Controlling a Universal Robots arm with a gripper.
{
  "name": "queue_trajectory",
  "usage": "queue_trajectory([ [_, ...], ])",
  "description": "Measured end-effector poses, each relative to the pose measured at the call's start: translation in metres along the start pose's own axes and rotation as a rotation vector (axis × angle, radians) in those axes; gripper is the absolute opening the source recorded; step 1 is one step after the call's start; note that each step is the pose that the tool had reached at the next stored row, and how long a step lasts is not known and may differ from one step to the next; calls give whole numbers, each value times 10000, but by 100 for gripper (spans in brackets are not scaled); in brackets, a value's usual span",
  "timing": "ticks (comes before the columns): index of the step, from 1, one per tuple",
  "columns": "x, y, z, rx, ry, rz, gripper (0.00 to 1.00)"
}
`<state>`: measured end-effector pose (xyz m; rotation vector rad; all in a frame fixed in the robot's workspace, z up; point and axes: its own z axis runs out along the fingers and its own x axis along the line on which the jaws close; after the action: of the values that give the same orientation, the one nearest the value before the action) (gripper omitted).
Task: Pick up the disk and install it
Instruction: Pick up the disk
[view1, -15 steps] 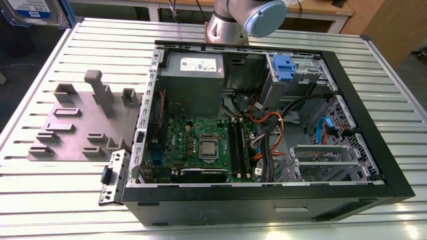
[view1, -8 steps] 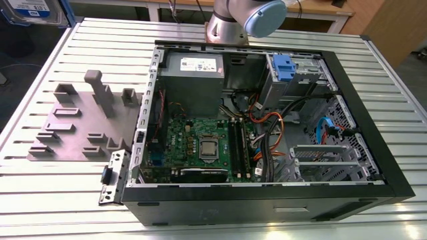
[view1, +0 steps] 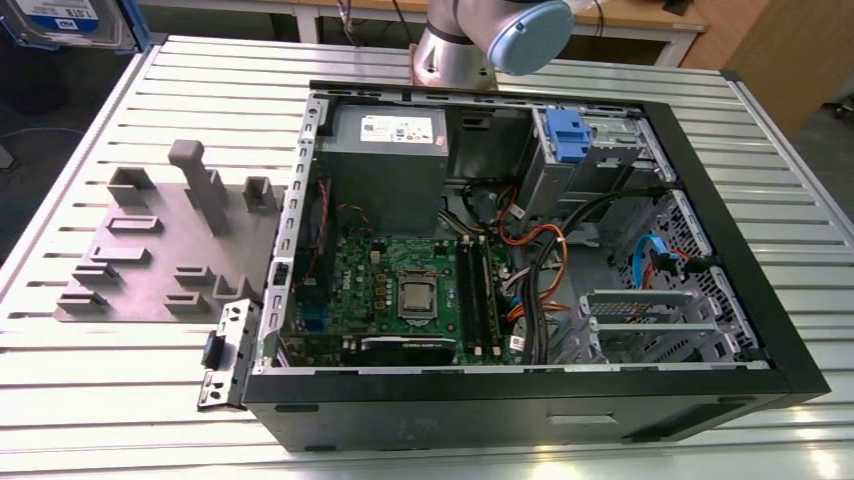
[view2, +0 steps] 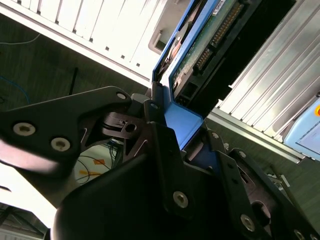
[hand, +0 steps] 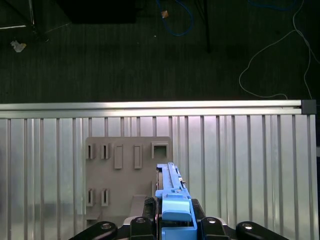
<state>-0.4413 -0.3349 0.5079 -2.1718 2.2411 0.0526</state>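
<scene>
I find the gripper (hand: 172, 222) clamped across the disk (hand: 171, 182) at its blue-bracketed edges; rigid, probably weighty, shock-sensitive, with exposed circuitry I would leave untouched

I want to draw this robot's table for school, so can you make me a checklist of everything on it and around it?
Surface: slatted metal table.
Job's things: disk with blue bracket, held above the table; open computer case on the table.
Clutter: grey slotted fixture plate beside the case.
Grippers: gripper shut on the disk.
Cables: orange cables and a blue cable inside the case; white cable on the floor.
Surroundings: dark carpeted floor.
</scene>
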Motion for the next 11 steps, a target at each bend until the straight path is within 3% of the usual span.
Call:
queue_trajectory([
  [11, 0, 0, -6, -1, 0, 0, 37],
])
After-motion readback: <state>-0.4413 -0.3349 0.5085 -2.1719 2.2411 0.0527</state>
